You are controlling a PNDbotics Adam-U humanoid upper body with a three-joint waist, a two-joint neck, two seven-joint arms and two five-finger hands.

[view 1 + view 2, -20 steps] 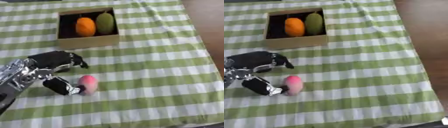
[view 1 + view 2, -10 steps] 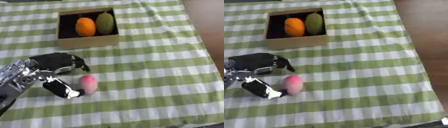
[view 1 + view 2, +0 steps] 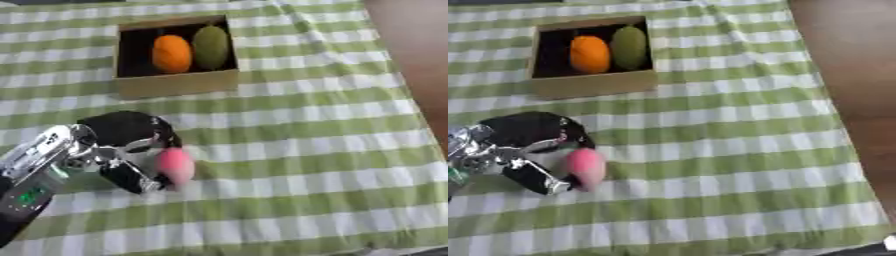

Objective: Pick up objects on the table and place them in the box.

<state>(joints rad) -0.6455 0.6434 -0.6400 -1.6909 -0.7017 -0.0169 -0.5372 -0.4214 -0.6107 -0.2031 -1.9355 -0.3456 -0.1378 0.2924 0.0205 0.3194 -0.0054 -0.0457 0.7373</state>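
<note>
A table under a green-and-white checked cloth [image 3: 289,150] fills nearly the whole view, with a strip of bare brown surface along its right edge, far from the hand.

Next in size is the robot's left hand [image 3: 122,145], which comes in from the lower left on a silver-jointed forearm. Its black fingers [image 3: 131,125] curve over from above and its thumb [image 3: 131,177] reaches up from below, so the hand forms a half-closed cradle round a pink object. The fingertips and the thumb tip lie against or just beside that object; whether it is truly pinched or only touched cannot be told.

The box [image 3: 175,82], an open cardboard container with a dark inside, sits beyond the hand, up and slightly to its right, well apart from the fingers. Two things lie in it side by side: an orange fruit [image 3: 171,53] on the left and a green fruit [image 3: 211,47] on the right, touching or nearly touching each other. The space in the box left of the orange fruit looks dark and bare.

The pink object [image 3: 175,166], oval and the smallest item besides the fruit, rests on the cloth at the right side of the hand, between the fingertips and the thumb tip.
</note>
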